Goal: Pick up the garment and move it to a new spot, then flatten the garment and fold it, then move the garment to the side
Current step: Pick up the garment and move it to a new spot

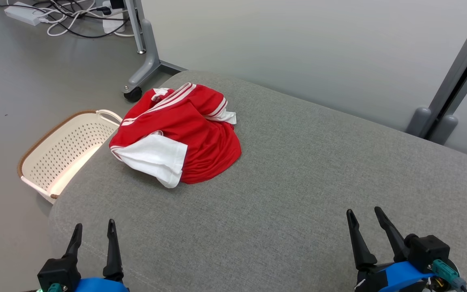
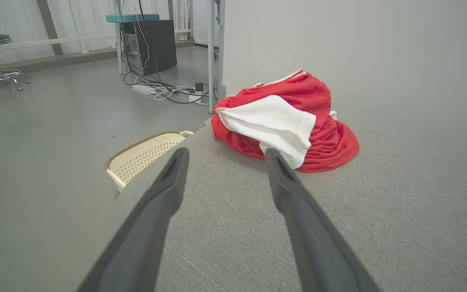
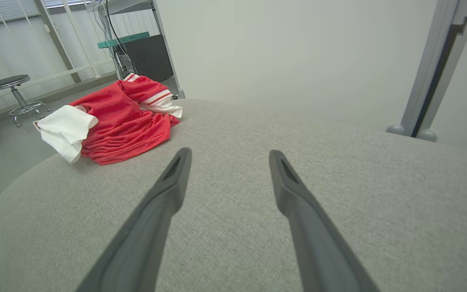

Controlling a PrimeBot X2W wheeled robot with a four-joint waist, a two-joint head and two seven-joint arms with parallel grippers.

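Inspecting the scene from my remote station, I record the garment (image 1: 201,134) lying crumpled in a heap at the far left corner of the grey cushion (image 1: 298,182). A white sleeve end (image 1: 156,156) is folded over its near side. The heap's left margin sits right at the cushion's rounded left edge, above a perforated cream basket (image 1: 65,148) standing on the floor just beside that edge.

The left pincer (image 1: 95,224) hovers at the near left corner, fingers moderately parted, holding nothing. The right pincer (image 1: 363,210) hovers along the near edge toward the right, likewise parted and empty. Both are well apart from the garment.

Risks, in my judgement:
- A sideways nudge during my approach could push the heap over the left edge into the basket or onto the floor, given how little cushion remains beside it.
- Closing on the white sleeve end alone would lift one loose layer and leave the rest trailing and twisted, which would hamper flattening.
- Descending too deep could snag the fingertips in the cushion's fabric.

Writing: none legible. Only red mesh cloth, white sleeve ends and white-striped trim are exposed, and I see no brand or label on the basket either.
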